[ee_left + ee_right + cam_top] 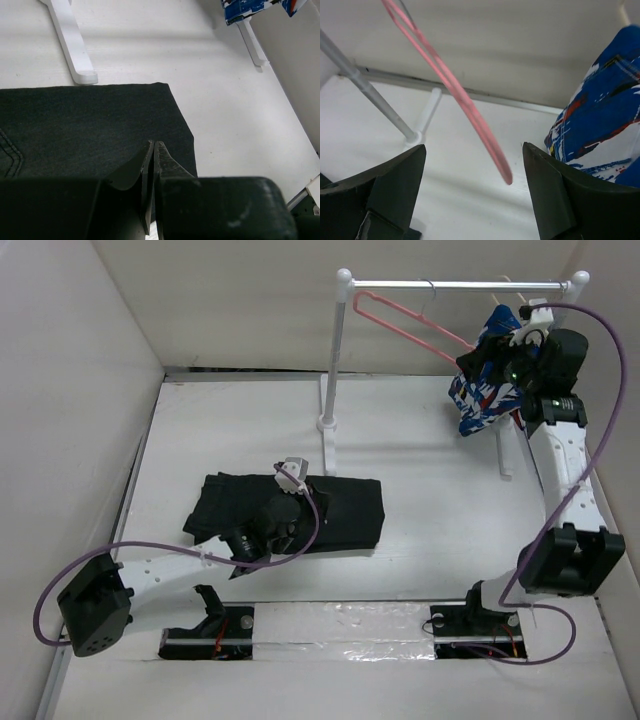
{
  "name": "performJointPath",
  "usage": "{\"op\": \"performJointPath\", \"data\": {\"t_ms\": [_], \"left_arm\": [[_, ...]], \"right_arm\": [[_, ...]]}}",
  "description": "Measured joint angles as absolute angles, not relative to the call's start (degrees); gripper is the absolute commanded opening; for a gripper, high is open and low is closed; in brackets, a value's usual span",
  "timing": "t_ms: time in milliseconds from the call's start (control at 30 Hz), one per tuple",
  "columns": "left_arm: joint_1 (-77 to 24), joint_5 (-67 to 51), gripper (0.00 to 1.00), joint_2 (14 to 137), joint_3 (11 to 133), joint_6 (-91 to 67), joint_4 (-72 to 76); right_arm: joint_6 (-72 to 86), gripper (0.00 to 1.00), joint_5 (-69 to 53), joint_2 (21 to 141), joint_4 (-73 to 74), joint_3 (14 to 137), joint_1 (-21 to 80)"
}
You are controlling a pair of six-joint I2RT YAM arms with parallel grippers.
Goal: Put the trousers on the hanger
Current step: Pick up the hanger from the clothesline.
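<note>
Under left pincer (153, 146), trousers (75, 120) partly hidden

A white clothes rack (335, 360) stands on the counter (430, 510); a blue-white-red patterned garment (480, 395) hangs from its rail.

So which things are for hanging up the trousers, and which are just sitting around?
For the job:
- black trousers, flat on the table
- pink hanger, on the rail

Just sitting around:
- blue, white and red patterned garment
- white clothes rail
</note>
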State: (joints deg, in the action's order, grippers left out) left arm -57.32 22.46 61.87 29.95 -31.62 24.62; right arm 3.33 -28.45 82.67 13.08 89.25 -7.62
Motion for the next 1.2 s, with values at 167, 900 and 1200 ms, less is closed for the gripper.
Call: {"op": "performJointPath", "data": {"t_ms": [167, 900, 1200], "left_arm": [[-57.3, 22.4, 0.00, 60.3, 29.8, -29.6, 25.1], [-57.3, 21.3, 0.23, 60.7, 29.0, -29.9, 26.2], [-57.3, 18.9, 0.35, 63.1, 30.2, -30.9, 25.8]], "right_arm": [[0.8, 0.78, -31.0, 86.2, 16.4, 89.8, -7.6], [-2.3, 0.00, -16.8, 75.6, 11.5, 81.5, 7.3], [-1.7, 0.00, -7.8, 67.3, 9.2, 76.9, 9.0]]}}
